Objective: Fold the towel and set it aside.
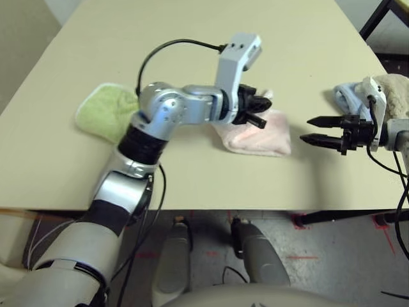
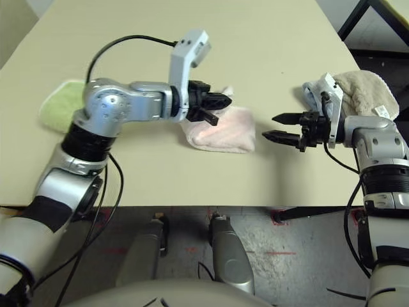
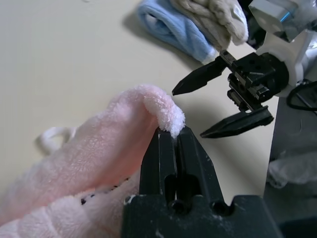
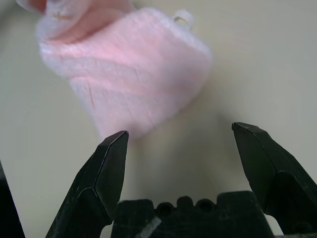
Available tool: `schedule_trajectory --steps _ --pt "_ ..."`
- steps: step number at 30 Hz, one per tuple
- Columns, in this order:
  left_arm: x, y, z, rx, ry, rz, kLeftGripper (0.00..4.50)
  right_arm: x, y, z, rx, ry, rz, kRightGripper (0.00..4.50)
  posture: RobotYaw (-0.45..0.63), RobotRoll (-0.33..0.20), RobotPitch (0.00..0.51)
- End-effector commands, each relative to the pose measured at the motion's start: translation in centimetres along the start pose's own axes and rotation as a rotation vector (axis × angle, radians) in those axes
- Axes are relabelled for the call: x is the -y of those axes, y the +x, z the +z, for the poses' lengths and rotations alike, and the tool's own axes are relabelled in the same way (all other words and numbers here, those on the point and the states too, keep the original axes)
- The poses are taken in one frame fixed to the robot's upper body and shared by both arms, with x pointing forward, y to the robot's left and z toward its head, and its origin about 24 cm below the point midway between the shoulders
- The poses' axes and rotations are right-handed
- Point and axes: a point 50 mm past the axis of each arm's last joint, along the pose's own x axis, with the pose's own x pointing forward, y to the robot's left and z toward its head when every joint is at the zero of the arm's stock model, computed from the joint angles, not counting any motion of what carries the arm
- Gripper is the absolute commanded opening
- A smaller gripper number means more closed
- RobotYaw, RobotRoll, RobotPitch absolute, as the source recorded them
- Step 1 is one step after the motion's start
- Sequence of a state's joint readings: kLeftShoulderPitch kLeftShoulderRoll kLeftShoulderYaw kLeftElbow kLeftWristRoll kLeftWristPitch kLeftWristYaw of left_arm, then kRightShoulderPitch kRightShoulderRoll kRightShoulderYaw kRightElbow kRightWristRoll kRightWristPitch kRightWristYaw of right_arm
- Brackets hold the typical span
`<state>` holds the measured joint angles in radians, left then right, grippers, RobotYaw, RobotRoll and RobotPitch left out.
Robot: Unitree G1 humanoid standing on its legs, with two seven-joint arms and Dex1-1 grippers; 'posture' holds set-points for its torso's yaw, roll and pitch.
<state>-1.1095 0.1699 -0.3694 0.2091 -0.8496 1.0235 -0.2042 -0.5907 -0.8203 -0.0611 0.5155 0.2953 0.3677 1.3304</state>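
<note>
The left pincer (image 3: 174, 136), clamped on only a small tuft of the towel (image 1: 259, 134), risks slipping, while the right pincer (image 1: 319, 130) waits spread beside it.

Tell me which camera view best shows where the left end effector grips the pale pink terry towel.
The left wrist view: the left end effector is shut on a raised fold of the pale pink terry towel. In the head views the arm covers the pinch. The right wrist view shows the towel's near corner beyond the open right end effector.

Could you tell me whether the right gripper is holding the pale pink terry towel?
No, the right gripper hangs open beside the pale pink terry towel.
</note>
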Motion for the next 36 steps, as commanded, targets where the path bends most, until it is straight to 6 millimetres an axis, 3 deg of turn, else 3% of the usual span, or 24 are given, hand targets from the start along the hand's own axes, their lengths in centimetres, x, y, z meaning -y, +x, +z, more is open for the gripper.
schedule_trajectory --steps 1,7,12,14,15,20,25,28,31,36 --pt "0.4 1.6 -1.2 -0.052 0.043 -0.043 0.02 0.1 -1.0 0.0 0.006 -0.017 -0.045 4.5 -0.03 0.0 0.149" --pt "1.9 3.8 -4.3 -0.165 0.076 -0.135 0.02 0.2 -1.3 -0.1 0.005 -0.026 -0.075 4.5 -0.04 0.0 0.148" --pt "1.9 4.5 -6.7 -0.254 0.127 -0.129 0.02 0.3 -1.0 0.1 0.014 -0.037 -0.08 4.5 -0.04 0.0 0.153" --pt "1.4 4.5 -6.8 -0.261 0.156 -0.079 0.48 0.3 -0.8 0.2 0.02 -0.041 -0.077 4.5 -0.04 0.0 0.155" --pt "1.2 4.5 -6.7 -0.254 0.16 -0.059 0.65 0.3 -0.7 0.3 0.023 -0.043 -0.075 4.5 -0.03 0.0 0.159" --pt "0.8 3.0 -4.4 -0.182 0.209 -0.003 2.47 0.3 -0.2 0.7 0.032 -0.05 -0.068 4.5 -0.02 0.0 0.161" --pt "2.8 0.1 -1.0 -0.077 0.232 -0.054 4.39 0.5 0.1 1.0 0.038 -0.055 -0.066 4.5 0.0 0.0 0.164" --pt "4.3 -1.7 0.7 -0.019 0.227 -0.1 4.45 0.6 0.4 1.1 0.041 -0.06 -0.059 4.5 0.0 0.0 0.164" --pt "4.5 -3.2 2.0 0.026 0.216 -0.088 4.45 0.6 0.6 1.4 0.05 -0.071 -0.05 4.5 0.01 0.0 0.166" --pt "0.9 -6.6 1.8 0.035 0.126 0.098 4.45 0.6 0.8 2.2 0.08 -0.117 -0.023 4.5 0.02 0.0 0.17"
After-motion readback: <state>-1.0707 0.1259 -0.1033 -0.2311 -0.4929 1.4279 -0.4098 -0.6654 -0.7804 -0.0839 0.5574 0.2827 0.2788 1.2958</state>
